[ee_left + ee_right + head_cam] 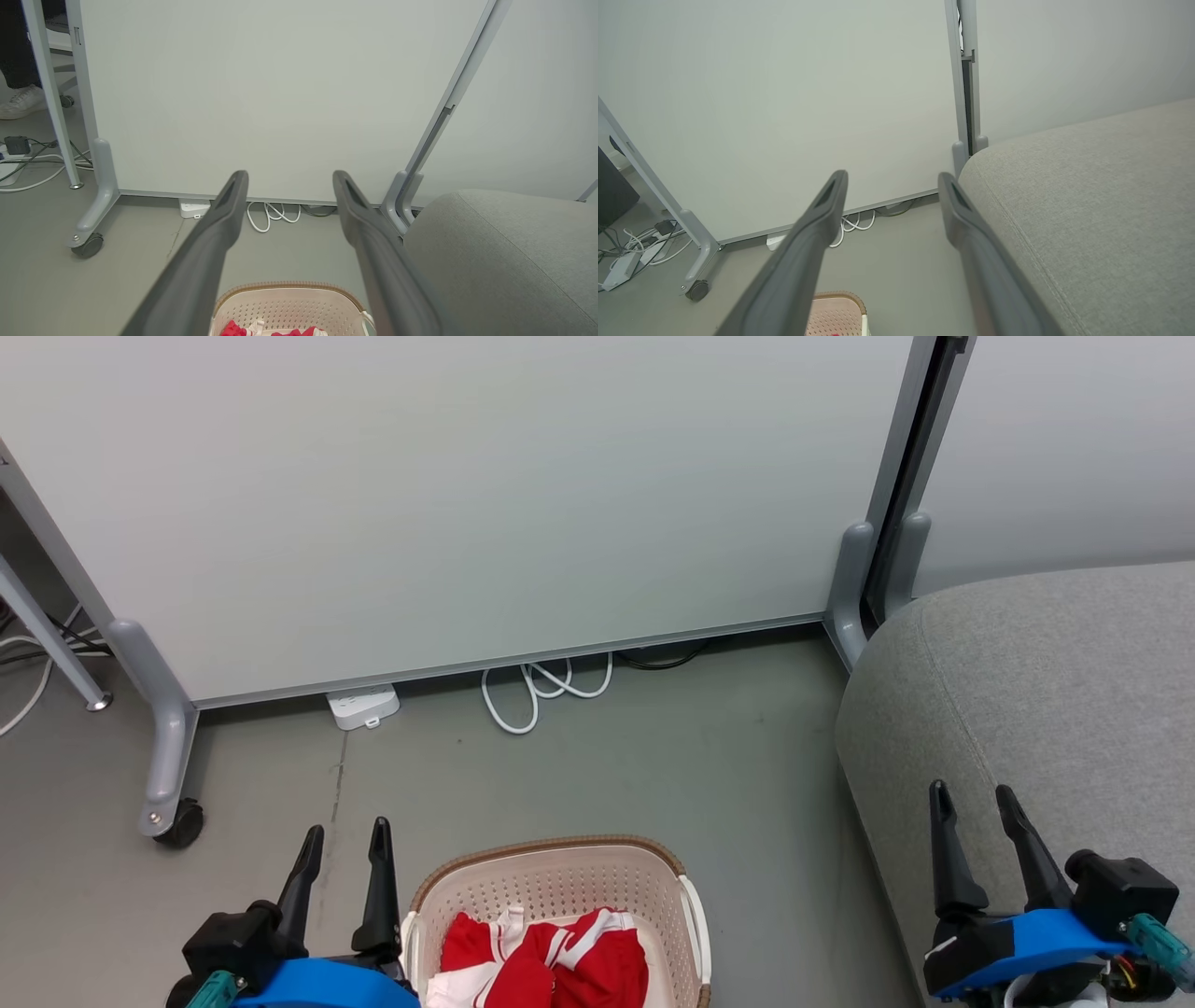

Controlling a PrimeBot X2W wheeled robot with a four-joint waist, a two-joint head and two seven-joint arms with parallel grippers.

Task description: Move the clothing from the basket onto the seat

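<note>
Nearest, at lower left, the left gripper (347,828), two long dark fingers, stands spread wide and empty, just beside the cream-white perforated plastic basket (551,846) with its brown woven-look rim. Bright red clothing (560,963) with white stripes lies heaped inside, immediately right of that gripper, which is clearly the nearer one. Further right, against the large grey fabric seat (1046,691), the right gripper (970,790) hangs equally wide, holding nothing.

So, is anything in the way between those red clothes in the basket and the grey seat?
Nothing visible. The clothing lies loose in the open basket, and only floor separates the basket from the seat to its right. It only needs lifting over the basket's own wall.
</note>
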